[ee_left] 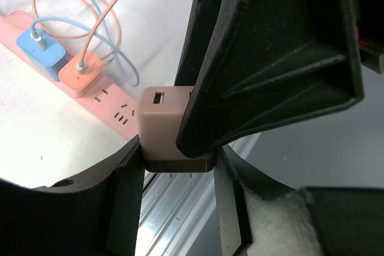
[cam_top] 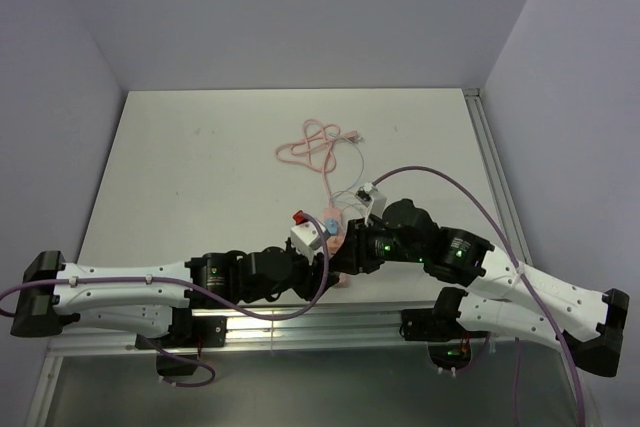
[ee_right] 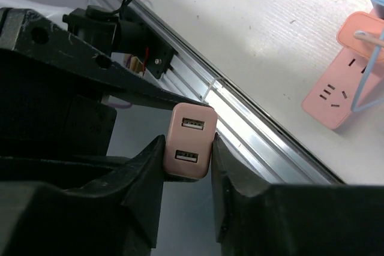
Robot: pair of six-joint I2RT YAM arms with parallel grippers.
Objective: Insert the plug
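Observation:
A pink two-port USB charger plug (ee_left: 162, 124) sits between the fingers of both grippers, just over the table's near edge. In the left wrist view my left gripper (ee_left: 180, 161) clamps its lower end, two prongs pointing down. The right gripper's black finger (ee_left: 270, 58) covers its right side. In the right wrist view my right gripper (ee_right: 187, 155) clamps the plug (ee_right: 191, 142), USB ports facing the camera. The pink power strip (ee_left: 117, 112) lies on the table beyond and also shows in the right wrist view (ee_right: 330, 97). In the top view both grippers meet near the plug (cam_top: 343, 275).
A blue charger (ee_left: 39, 52) and an orange charger (ee_left: 84, 73) sit in the strip with cables attached. A pink cable (cam_top: 310, 147) is coiled mid-table. The aluminium rail (ee_right: 258, 130) runs along the table's near edge, under the plug.

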